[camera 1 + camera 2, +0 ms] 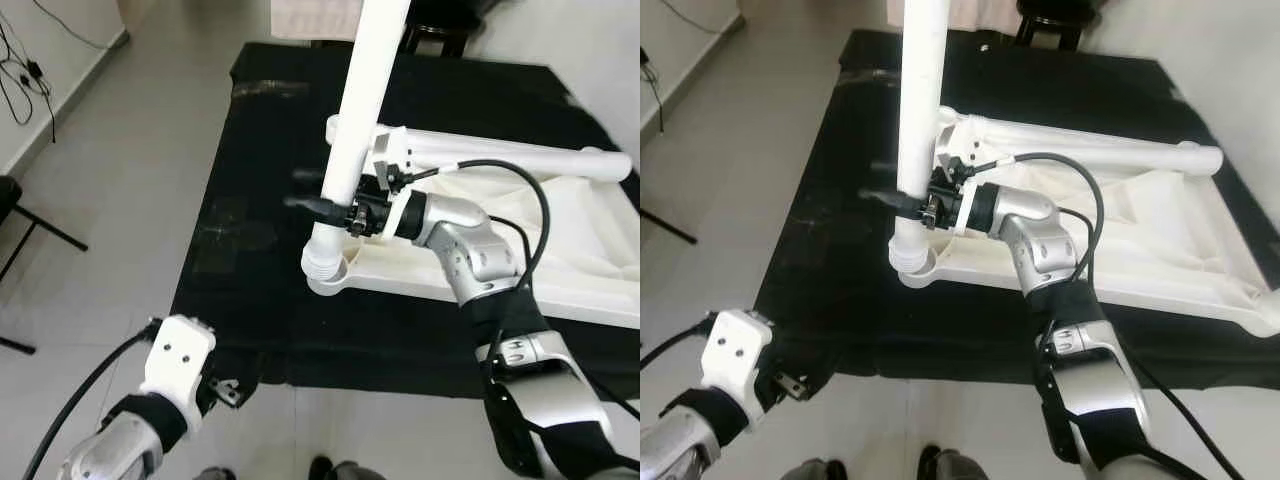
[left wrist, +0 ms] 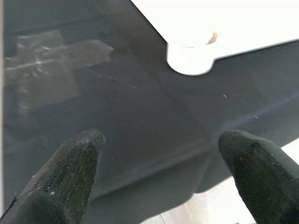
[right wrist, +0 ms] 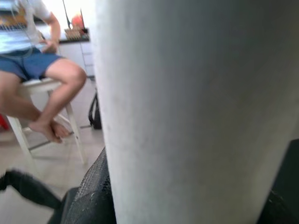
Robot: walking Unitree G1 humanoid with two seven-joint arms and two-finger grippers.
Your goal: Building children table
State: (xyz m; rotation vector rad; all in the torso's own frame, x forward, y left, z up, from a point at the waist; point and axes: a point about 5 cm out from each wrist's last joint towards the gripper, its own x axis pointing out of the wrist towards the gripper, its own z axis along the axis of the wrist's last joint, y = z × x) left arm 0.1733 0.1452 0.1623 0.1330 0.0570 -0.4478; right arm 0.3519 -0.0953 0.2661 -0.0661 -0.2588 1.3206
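The right pincer [image 1: 335, 210] grips a white table leg [image 1: 358, 120], seating it upright in the tabletop's [image 1: 560, 260] corner socket [image 1: 330, 268]. Next it likely needs twisting tight. The left pincer [image 2: 159, 163] hangs wide open.

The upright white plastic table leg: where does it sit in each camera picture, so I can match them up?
Left eye view: the white plastic table leg rises from the corner socket, centre, with the right pincer around it.
Right eye view: left of centre.
Left wrist view: only its lower end, at the top, in the round corner socket of the white tabletop.
Right wrist view: close up, across the middle.
Shared landmark: the black tablecloth.
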